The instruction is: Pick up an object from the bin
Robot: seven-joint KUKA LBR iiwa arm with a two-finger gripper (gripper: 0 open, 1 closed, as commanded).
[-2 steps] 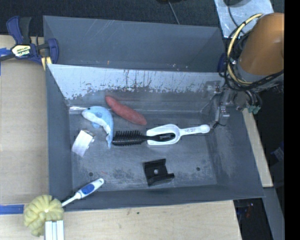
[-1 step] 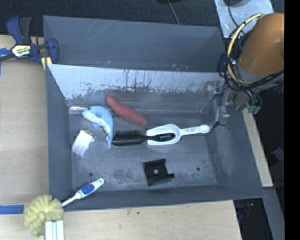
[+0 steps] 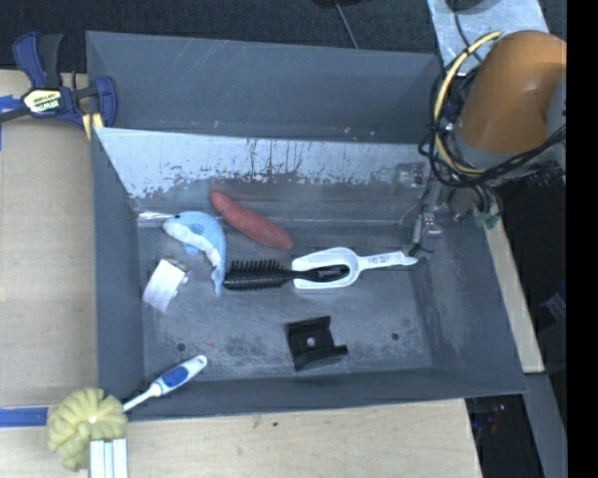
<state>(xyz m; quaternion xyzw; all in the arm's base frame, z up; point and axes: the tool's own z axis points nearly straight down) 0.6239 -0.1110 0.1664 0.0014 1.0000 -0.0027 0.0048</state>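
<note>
My gripper (image 3: pixel 422 235) hangs at the bin's right side, close to the back right wall, its fingertips just above the floor. Right below and left of it lies the white handle end of a scoop; across its bowl lies a black hairbrush, whose bristle head points left toward the bin's middle. Whether the fingertips touch the handle tip I cannot tell. A small black block (image 3: pixel 314 343) rests on the floor in front of the brush, toward the near wall.
A reddish sweet-potato shape (image 3: pixel 251 221) lies at the back. A light blue dolphin toy (image 3: pixel 201 238) and a white cup (image 3: pixel 164 284) sit at the left. A blue-white brush (image 3: pixel 164 381) with a yellow head pokes over the near-left rim.
</note>
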